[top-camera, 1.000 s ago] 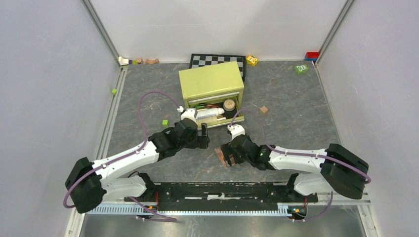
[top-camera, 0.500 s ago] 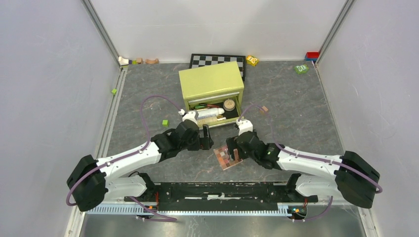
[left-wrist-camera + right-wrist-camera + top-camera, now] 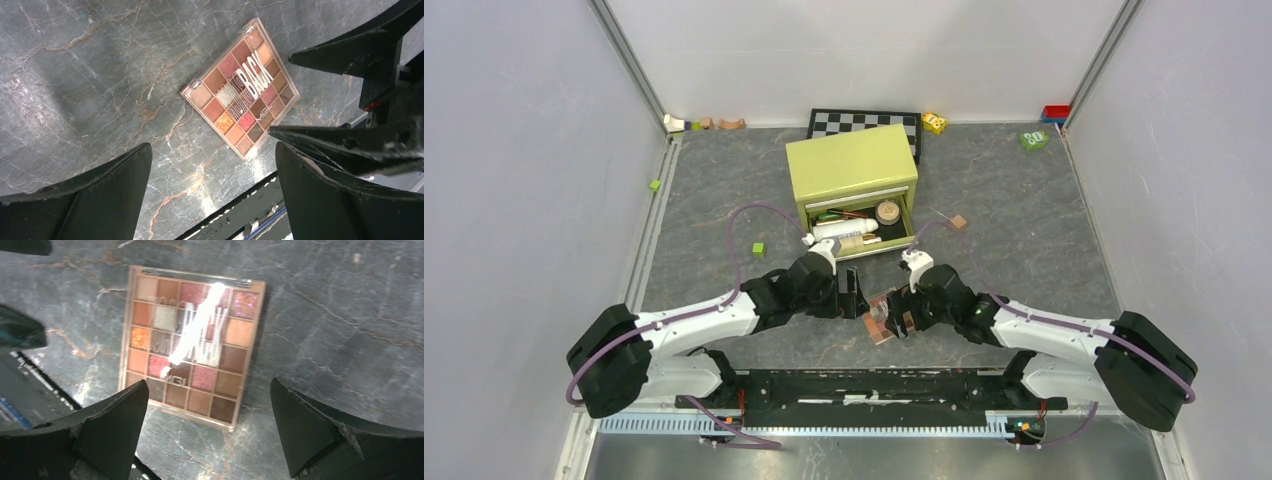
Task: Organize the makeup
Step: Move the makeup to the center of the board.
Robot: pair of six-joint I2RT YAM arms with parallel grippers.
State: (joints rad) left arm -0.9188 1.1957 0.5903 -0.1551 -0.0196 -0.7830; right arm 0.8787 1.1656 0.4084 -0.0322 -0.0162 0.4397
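Observation:
The square pink-brown eyeshadow palette (image 3: pixel 877 322) lies flat on the grey table, also in the left wrist view (image 3: pixel 240 90) and the right wrist view (image 3: pixel 192 345). My left gripper (image 3: pixel 852 293) is open and empty just left of it, the palette beyond its jaws (image 3: pixel 212 155). My right gripper (image 3: pixel 902 318) is open and empty above the palette's right edge (image 3: pixel 209 390). The open drawer (image 3: pixel 902 238) of the green cabinet (image 3: pixel 852 165) holds a white bottle (image 3: pixel 842 229), a beige bottle (image 3: pixel 856 241), a round compact (image 3: pixel 887 212) and a red pencil (image 3: pixel 854 213).
A chequered board (image 3: pixel 864 122) leans behind the cabinet. A green cube (image 3: pixel 758 248) and a wooden cube (image 3: pixel 959 222) lie on the table. Small toys sit along the back wall (image 3: pixel 704 123), and the arms' base rail (image 3: pixel 874 385) runs close in front of the palette.
The palette, tilted at my right gripper a second ago, now lies flat. My left gripper has moved from the drawer front to beside the palette. My right gripper hovers over it.

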